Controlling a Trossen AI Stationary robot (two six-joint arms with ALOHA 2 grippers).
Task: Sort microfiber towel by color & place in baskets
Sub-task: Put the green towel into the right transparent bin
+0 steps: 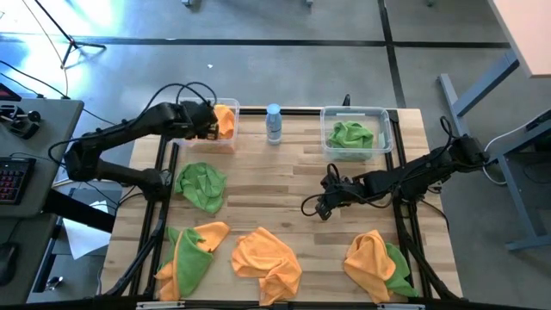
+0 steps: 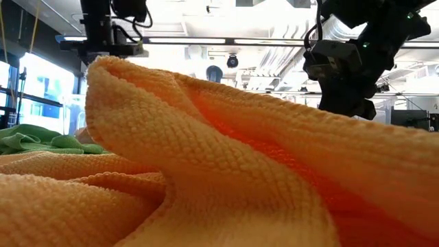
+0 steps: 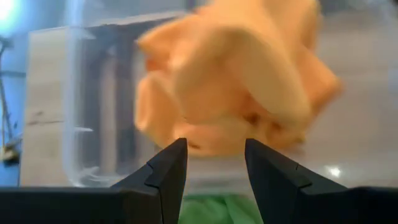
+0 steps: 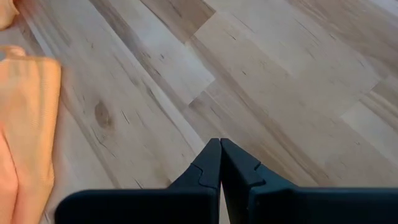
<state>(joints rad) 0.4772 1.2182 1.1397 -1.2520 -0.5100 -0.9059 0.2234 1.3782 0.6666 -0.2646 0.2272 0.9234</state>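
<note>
Crumpled orange towel (image 3: 230, 74) bunched in left basket (image 1: 225, 138) before spread left fingers (image 3: 168, 171); right fingers (image 4: 208, 165) pressed together over bare desk (image 4: 280, 81)

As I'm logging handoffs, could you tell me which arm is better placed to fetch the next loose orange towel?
Probably right: its shut, empty gripper hangs near the middle orange towel; the left gripper is at the far basket.

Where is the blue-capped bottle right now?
In the high view, the bottle stands at the table's far edge, between the basket with the orange towel and the basket with the green towel.
</note>
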